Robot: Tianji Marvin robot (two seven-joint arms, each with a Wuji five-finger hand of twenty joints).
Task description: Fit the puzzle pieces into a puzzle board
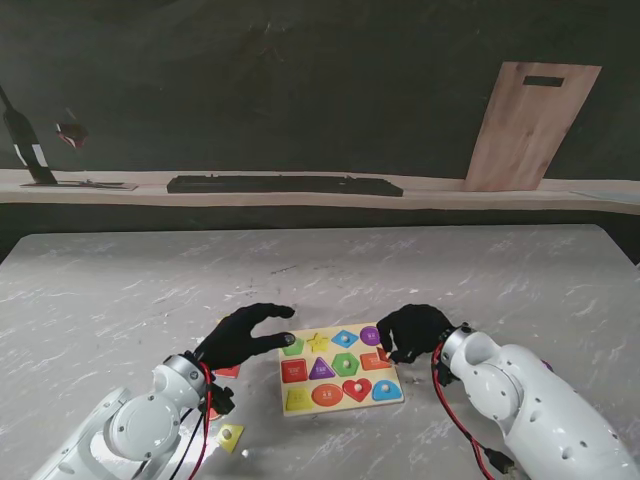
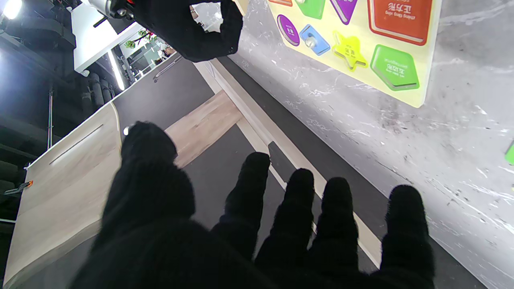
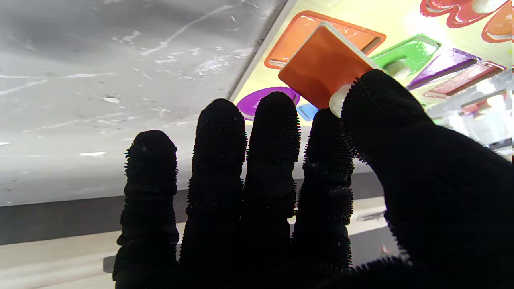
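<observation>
Right now the step in hand looks like the seating of one piece: the black-gloved right hand (image 1: 412,332) pinches an orange rectangular wooden puzzle piece (image 3: 323,64) by its small pale knob, thumb against forefinger, the other fingers (image 3: 219,132) straight and close together. That piece hangs tilted just over its orange recess (image 3: 363,38) at the right edge of the yellow wooden puzzle board (image 1: 340,368), which lies flat on the grey marbled counter (image 1: 300,270) between the two arms. One corner seems nearer the board than the rest; whether it touches I cannot tell. The next move, as I judge it, calls for levelling the piece, squaring its edges with the recess, and lowering it before the pinch lets go.

The black-gloved left hand (image 1: 245,335) hovers at the board's left edge, fingers spread and holding nothing. A yellow loose piece (image 1: 230,436) lies on the counter nearer to me, left of the board, waiting its turn.
</observation>
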